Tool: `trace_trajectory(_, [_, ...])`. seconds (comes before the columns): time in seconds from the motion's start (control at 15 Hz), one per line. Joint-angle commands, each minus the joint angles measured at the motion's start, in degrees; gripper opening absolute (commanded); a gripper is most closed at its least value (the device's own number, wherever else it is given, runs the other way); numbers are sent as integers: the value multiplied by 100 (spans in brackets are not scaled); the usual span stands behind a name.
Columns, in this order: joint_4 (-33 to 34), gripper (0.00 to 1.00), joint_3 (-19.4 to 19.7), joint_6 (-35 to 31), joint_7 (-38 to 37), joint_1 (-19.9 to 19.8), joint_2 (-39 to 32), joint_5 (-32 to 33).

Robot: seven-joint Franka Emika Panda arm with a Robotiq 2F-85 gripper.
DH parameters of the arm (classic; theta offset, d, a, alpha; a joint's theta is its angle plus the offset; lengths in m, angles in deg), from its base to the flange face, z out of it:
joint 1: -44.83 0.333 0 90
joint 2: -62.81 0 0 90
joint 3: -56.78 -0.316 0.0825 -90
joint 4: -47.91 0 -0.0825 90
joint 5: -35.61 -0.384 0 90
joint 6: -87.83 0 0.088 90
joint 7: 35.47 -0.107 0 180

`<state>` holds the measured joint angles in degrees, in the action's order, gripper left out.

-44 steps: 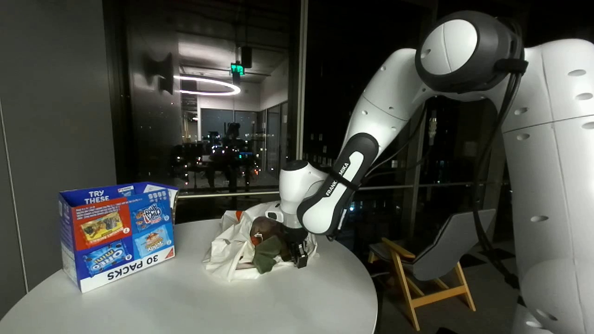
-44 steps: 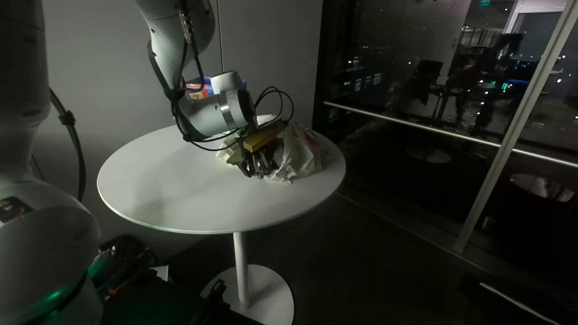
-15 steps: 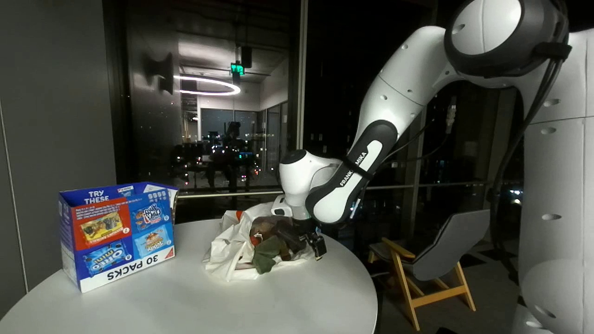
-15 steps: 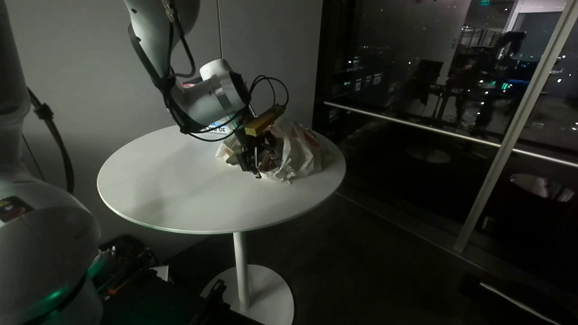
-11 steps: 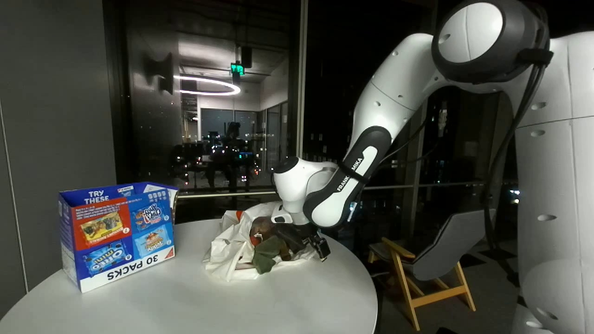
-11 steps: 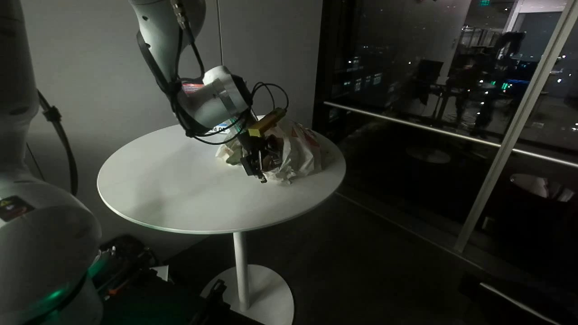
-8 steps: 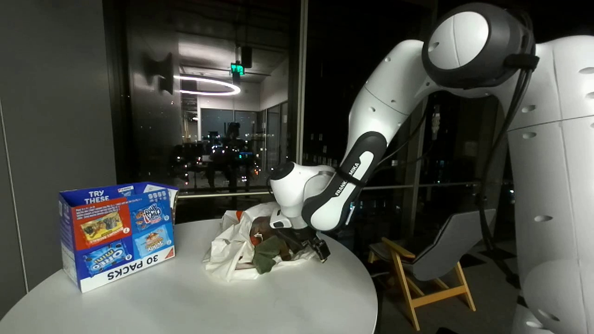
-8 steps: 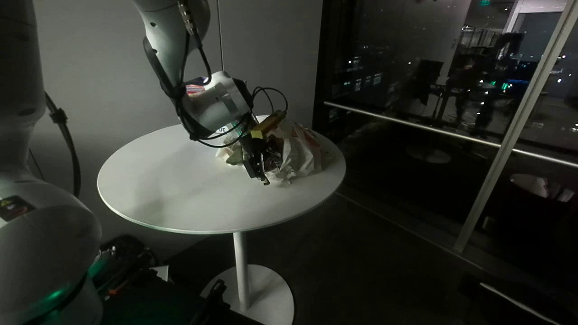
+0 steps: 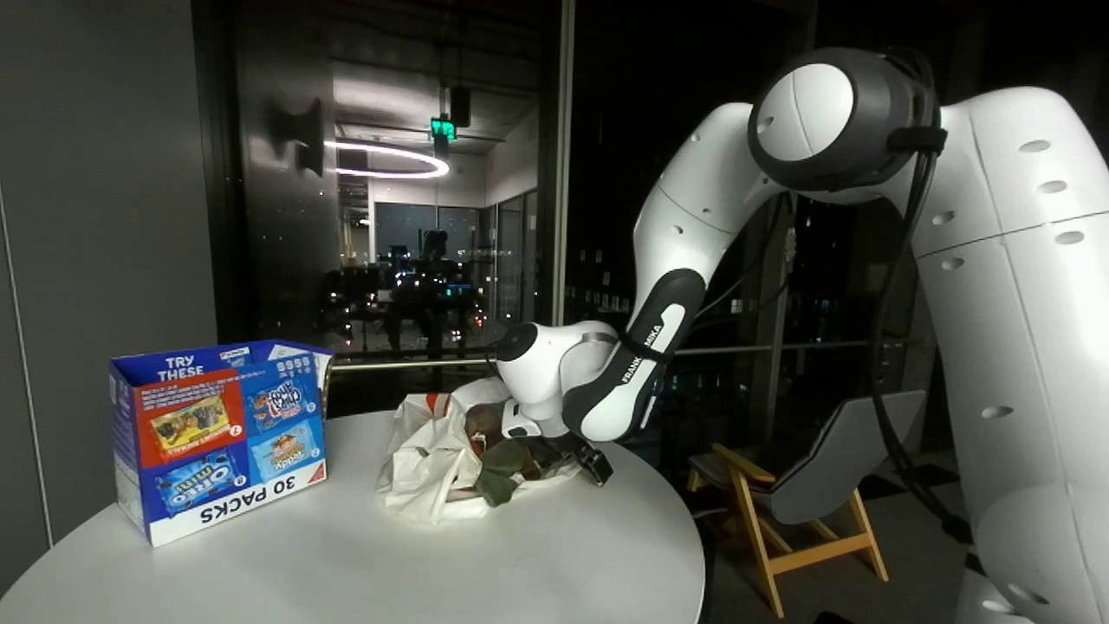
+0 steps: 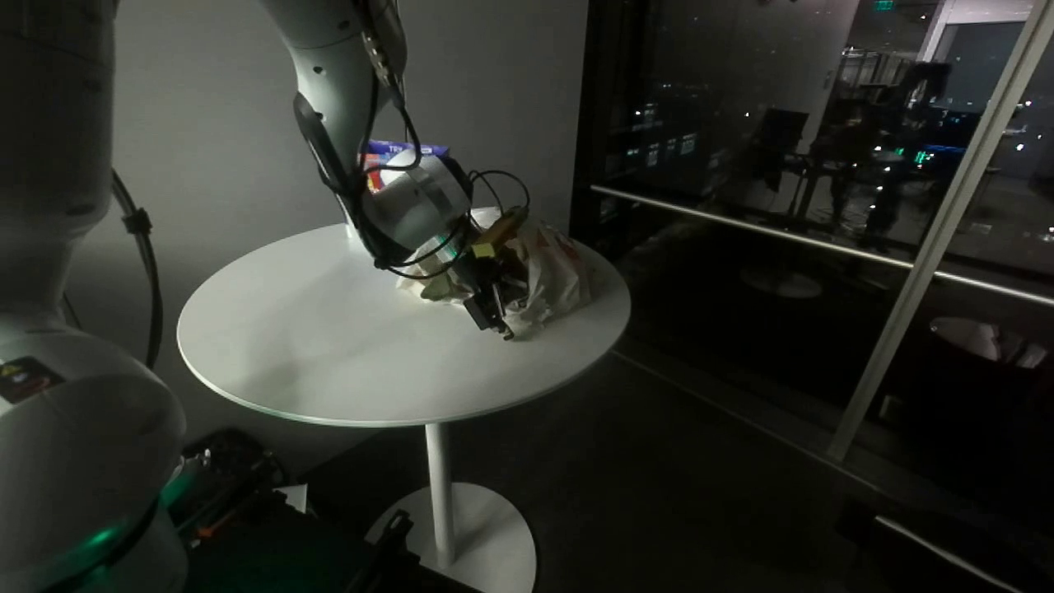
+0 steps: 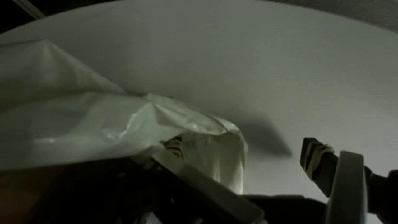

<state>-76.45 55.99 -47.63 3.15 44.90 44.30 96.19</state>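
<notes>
My gripper (image 11: 245, 152) stands open, its fingers far apart low in the wrist view. The right finger (image 11: 320, 166) has a pale band round its tip and is clear of everything. A fold of the white plastic bag (image 11: 124, 130) lies over the left fingertip (image 11: 174, 147), and part of it hangs into the gap; it is not gripped. In an exterior view the crumpled bag (image 9: 429, 472) lies on the table with a dark green soft thing (image 9: 500, 475) and a brown thing (image 9: 483, 421) at its opening. The gripper is tilted at the bag's edge, and hides part of the contents.
A blue snack box (image 9: 230, 442) stands on the round white table (image 9: 433, 572), left of the bag; in an exterior view the arm partly covers this box (image 10: 428, 150). The table's curved edge (image 10: 387, 424) runs round the work area. A chair (image 9: 814, 485) stands beyond the table.
Over the last second the arm has come down and reached further toward the bag, the wrist tilting more. The bag and green thing have shifted slightly. The gripper has opened wider.
</notes>
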Motion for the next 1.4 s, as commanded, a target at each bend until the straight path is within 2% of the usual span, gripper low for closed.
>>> trace_trajectory(0.0, [270, 73, 28, 12, -220, 17, -220, 446])
trace_trajectory(0.07, [287, 70, 31, -5, -307, 18, -238, 556])
trace_trajectory(0.47, [201, 21, -5, -179, -581, -29, -195, 983])
trace_trajectory(0.6, [168, 10, -18, -243, -636, -40, -172, 1032])
trace_trajectory(0.8, [134, 4, -41, -290, -653, -51, -151, 984])
trace_trajectory(1.07, [8, 10, -111, -457, -660, -87, 2, 756])
trace_trajectory(1.33, [-387, 9, -256, -622, -449, -141, 471, 209])
